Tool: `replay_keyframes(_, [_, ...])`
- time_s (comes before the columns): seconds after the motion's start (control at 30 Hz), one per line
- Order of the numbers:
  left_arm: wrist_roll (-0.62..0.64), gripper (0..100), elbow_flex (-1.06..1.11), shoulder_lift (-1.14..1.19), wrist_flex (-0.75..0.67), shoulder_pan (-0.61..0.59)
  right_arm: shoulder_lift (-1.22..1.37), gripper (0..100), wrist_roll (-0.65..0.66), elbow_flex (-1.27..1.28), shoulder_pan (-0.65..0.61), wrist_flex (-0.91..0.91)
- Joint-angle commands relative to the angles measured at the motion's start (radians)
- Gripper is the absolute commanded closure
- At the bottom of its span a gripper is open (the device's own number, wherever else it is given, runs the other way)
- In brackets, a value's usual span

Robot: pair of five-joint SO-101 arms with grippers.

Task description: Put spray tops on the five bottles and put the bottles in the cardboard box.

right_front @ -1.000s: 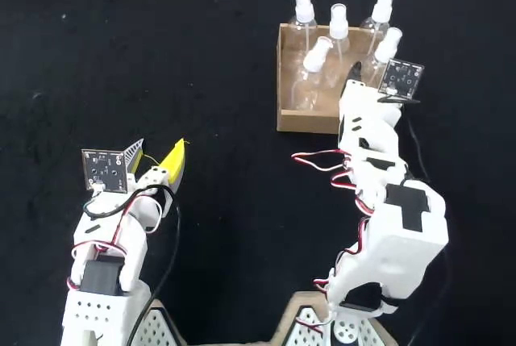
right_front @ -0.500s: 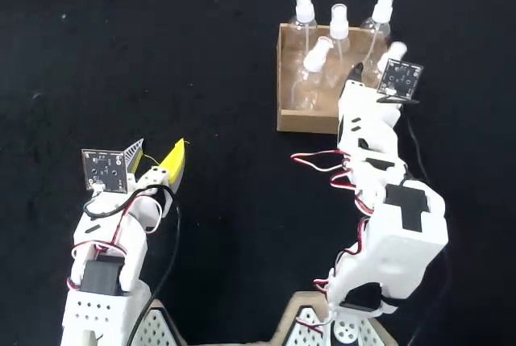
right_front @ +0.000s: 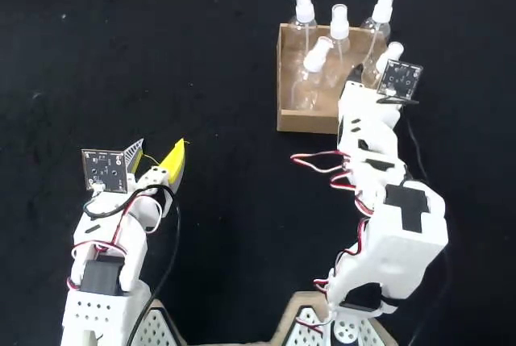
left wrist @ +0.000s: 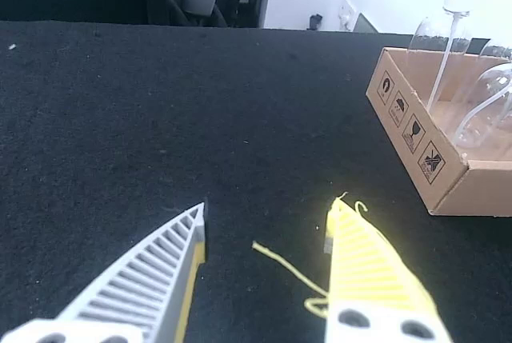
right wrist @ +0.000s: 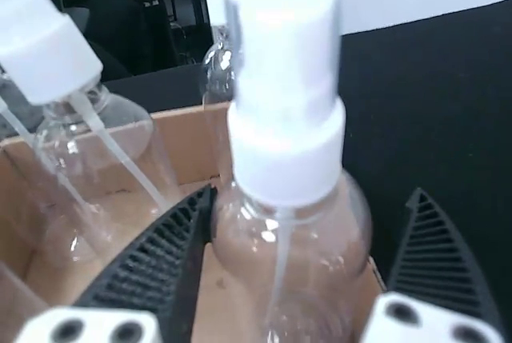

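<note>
Hovering over black table [right_front: 226, 56] at near left, left claw [left wrist: 268, 215] spread wide, empty. Cardboard box [right_front: 306, 120] at far right holds five bottles [right_front: 337, 27], spray tops [right_front: 304, 3] on. High view puts right claw [right wrist: 314, 195] at box's near right corner; wrist view shows it released, straddling corner bottle [right wrist: 288, 231].

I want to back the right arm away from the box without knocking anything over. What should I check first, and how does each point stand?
1. Right gripper open: ok, fingers apart on either side of the bottle.
2. That bottle wears its spray top: ok.
3. It is inside the cardboard box: ok, at a corner.
4. It stands free of both fingers: cannot tell; one looks very close.
5. Five topped bottles in the box: ok.
6. Left gripper away from the box: ok, open over bare table.
</note>
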Motion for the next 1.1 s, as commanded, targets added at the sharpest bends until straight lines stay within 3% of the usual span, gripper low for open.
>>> replay_keyframes(0.0, [-0.005, 77, 0.022, -0.008, 0.005, -0.004, -0.137, 66.6, 0.008, 0.035, -0.014, -0.028])
replay_keyframes(0.6, [-0.005, 77, 0.022, -0.008, 0.005, -0.004, -0.461, 66.6, 0.009, 0.297, 0.009, -0.028])
replay_keyframes(1.07, [-0.005, 78, 0.022, -0.008, 0.006, -0.004, -1.056, 69.2, 0.002, 0.776, 0.114, -0.028])
